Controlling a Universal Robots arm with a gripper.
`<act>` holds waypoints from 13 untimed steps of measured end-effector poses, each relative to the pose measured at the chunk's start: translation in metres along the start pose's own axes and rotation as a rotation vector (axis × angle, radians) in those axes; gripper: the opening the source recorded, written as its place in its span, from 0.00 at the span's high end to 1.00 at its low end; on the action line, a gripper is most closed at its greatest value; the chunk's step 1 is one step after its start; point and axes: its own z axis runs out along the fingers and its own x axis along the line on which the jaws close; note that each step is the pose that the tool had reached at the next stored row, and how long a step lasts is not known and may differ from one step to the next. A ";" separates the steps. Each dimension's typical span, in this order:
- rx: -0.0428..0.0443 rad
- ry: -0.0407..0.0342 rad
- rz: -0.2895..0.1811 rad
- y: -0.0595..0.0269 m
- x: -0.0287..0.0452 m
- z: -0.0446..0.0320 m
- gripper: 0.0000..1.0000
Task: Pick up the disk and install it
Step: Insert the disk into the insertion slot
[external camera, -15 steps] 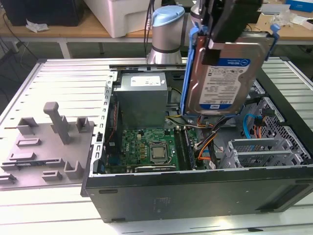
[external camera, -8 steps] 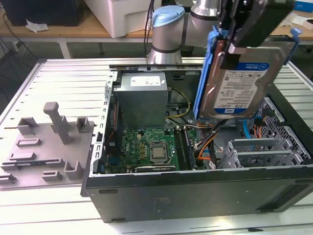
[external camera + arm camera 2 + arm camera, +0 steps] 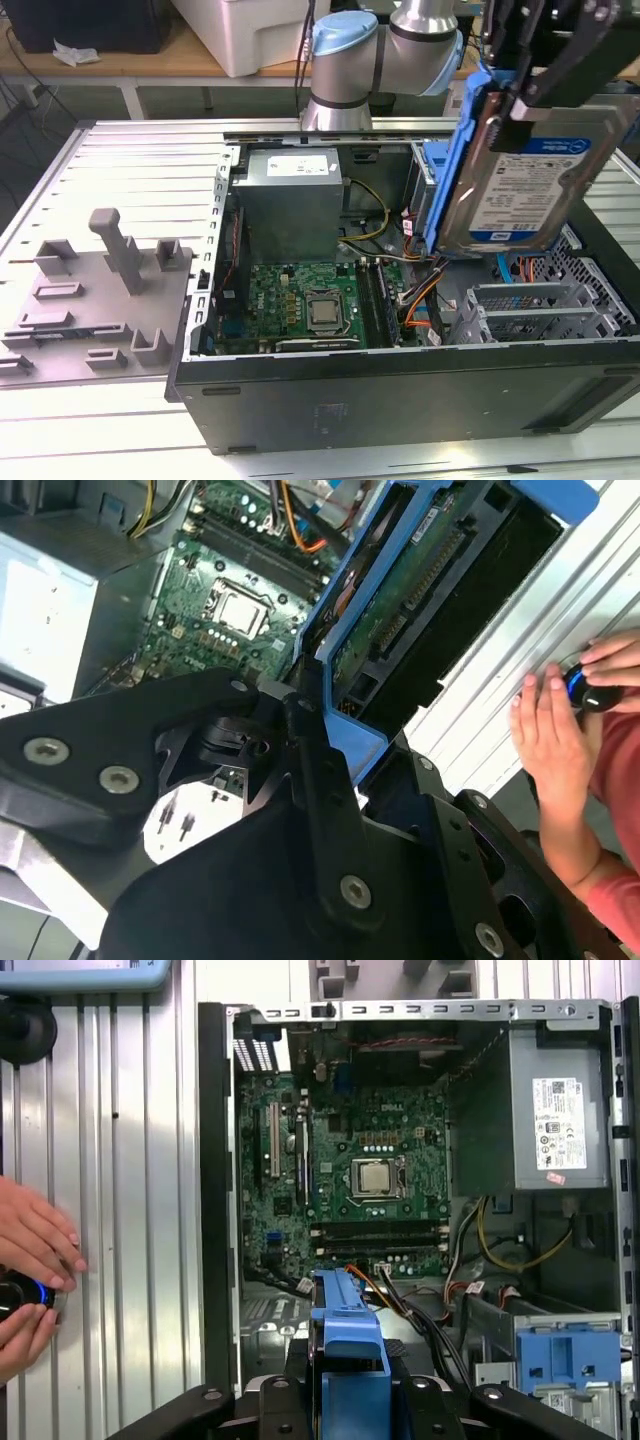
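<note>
Item: your black gripper (image 3: 525, 100) grips one silver hard drive in blue plastic carrier (image 3: 520, 170), white-and-blue barcode label (image 3: 532, 198) showing, above the open black computer case (image 3: 400, 400).

disk (image 3: 520, 190) above computer case (image 3: 400, 400), motherboard (image 3: 290, 300) inside, hand (image 3: 35, 1245) beside case

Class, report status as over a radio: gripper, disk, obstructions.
Gripper shut on the disk, on edge above the open computer case. Disk not yet installed. Cables beside the drive cage; person's hand outside the case.
</note>
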 end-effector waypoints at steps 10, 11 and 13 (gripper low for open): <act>-0.0001 0.0000 0.000 -0.0301 0.0103 0.0003 0.63; 0.0000 -0.0001 0.000 -0.0343 0.0107 0.0007 0.63; 0.0002 -0.0002 0.000 -0.0390 0.0108 0.0016 0.63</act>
